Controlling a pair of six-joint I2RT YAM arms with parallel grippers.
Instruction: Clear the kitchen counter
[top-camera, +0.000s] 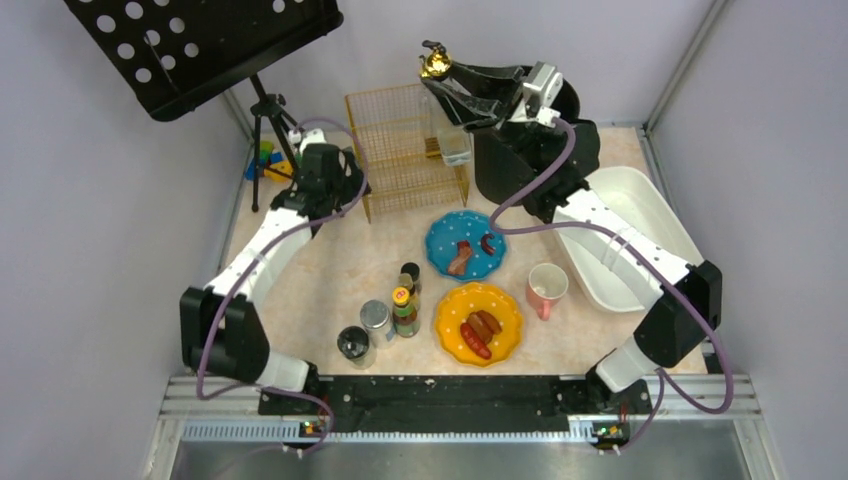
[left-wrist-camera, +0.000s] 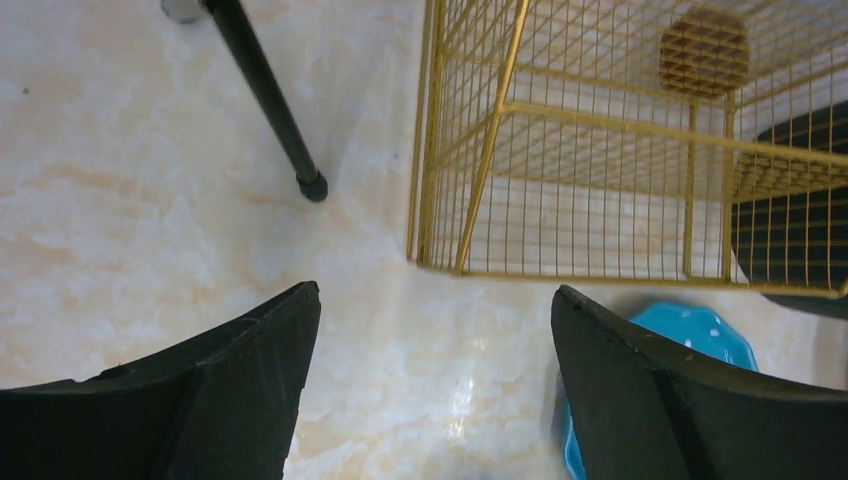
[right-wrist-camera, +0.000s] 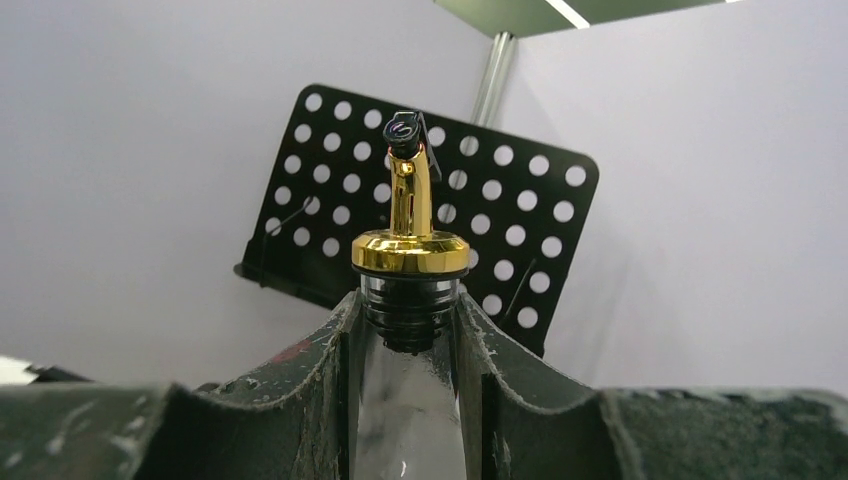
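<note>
The kitchen counter (top-camera: 330, 280) is a beige marbled surface carrying plates, bottles and shakers. My right gripper (top-camera: 462, 92) is raised at the back, shut on the neck of a clear glass bottle with a gold pourer (top-camera: 435, 66). In the right wrist view the fingers (right-wrist-camera: 330, 370) clamp the bottle (right-wrist-camera: 408, 400) just under its gold cap. My left gripper (top-camera: 338, 188) hangs open and empty low over the counter (left-wrist-camera: 150, 200), beside the front left corner of a gold wire rack (left-wrist-camera: 600, 150). Bare marble shows between its fingers (left-wrist-camera: 250, 380).
A blue plate (top-camera: 443, 240) holds pieces of meat and a yellow plate (top-camera: 505, 330) holds sausages. A pink mug (top-camera: 546, 289), two metal shakers (top-camera: 376, 318) and small sauce bottles (top-camera: 405, 310) stand at the front. A white tub (top-camera: 650, 215) sits on the right. A black music stand (top-camera: 200, 45) stands at the back left.
</note>
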